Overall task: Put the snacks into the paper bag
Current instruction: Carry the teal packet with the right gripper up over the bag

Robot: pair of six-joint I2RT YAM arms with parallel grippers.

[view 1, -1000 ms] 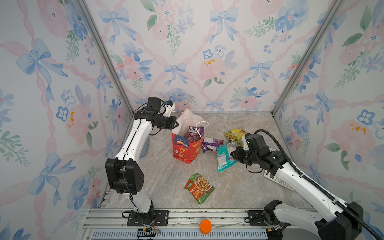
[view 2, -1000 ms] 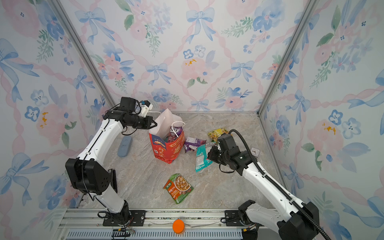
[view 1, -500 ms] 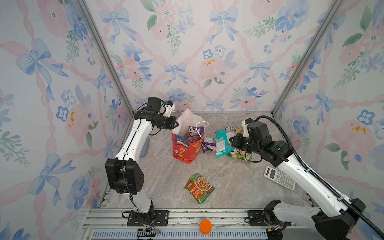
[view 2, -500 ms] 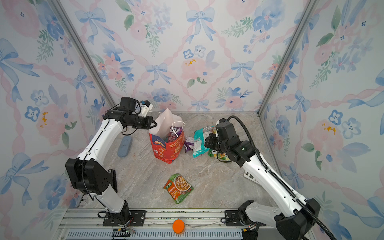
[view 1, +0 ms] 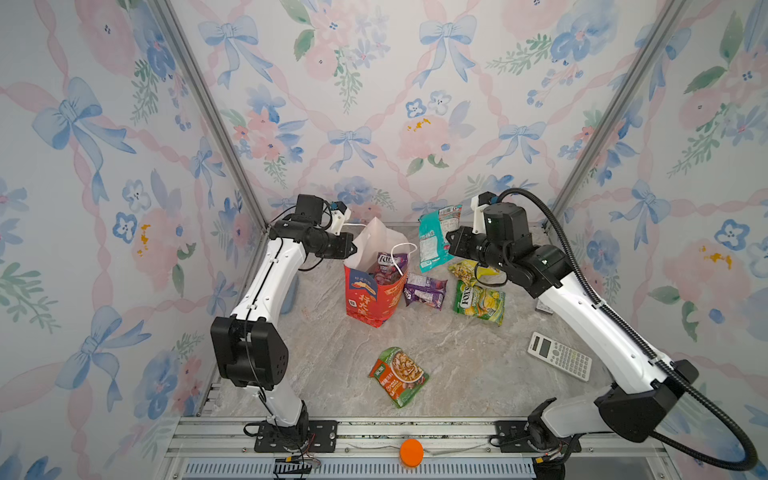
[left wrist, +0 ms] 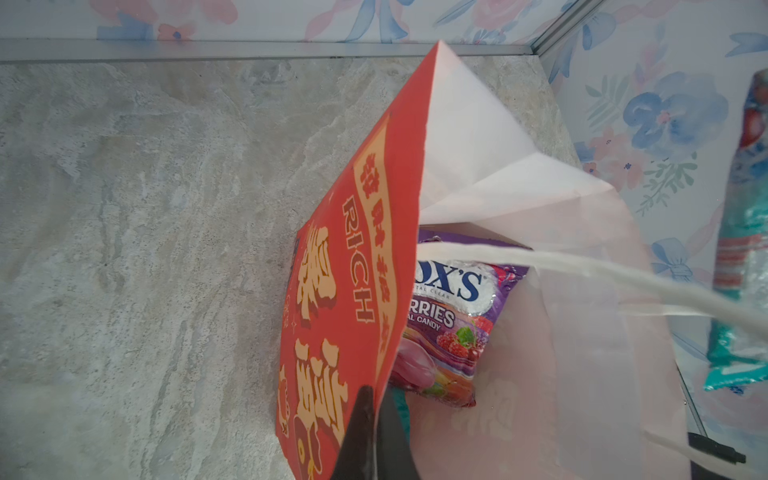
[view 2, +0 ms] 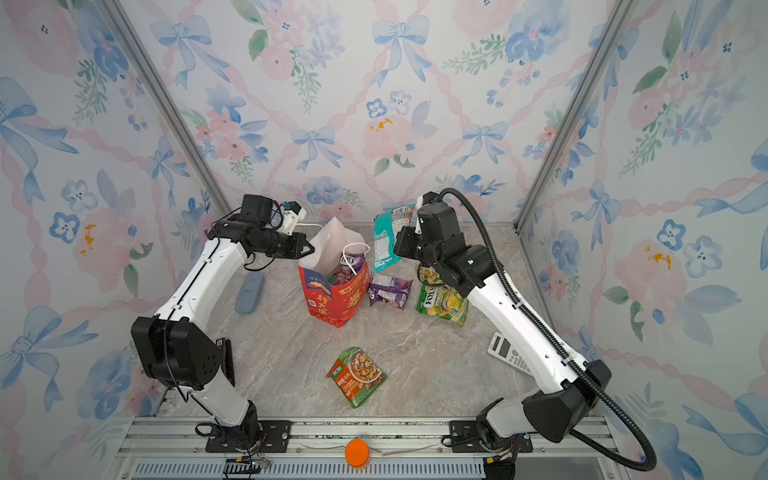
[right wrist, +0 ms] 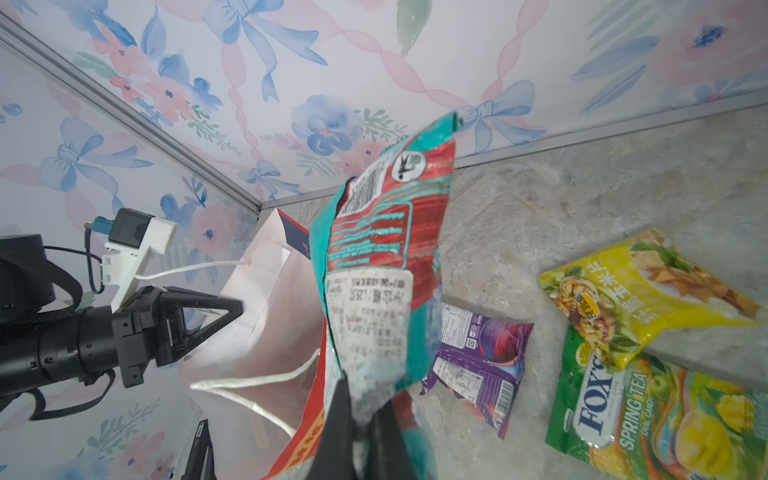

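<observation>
Top views both showed the bag (view 1: 370, 297) standing upright with its mouth open. The teal packet (view 1: 432, 241) hung in the air just beside that mouth on the right arm's side, above the rim but, as far as I could judge, not yet over the opening. The right gripper (view 1: 450, 247) was clamped shut on the packet's edge. The left gripper (left wrist: 374, 399) was pinched shut on the bag's red wall at the rim, holding the mouth wide. To do this well, the packet probably needed carrying sideways until it hung squarely over the pale lining. It should then go down narrow end first (it looked limp and could fold over the rim), with release only once that end was below the rim. A purple packet (left wrist: 453, 316) already lay inside. The cord handle (view 1: 402, 258) arched across the opening, so the drop should go behind it.
</observation>
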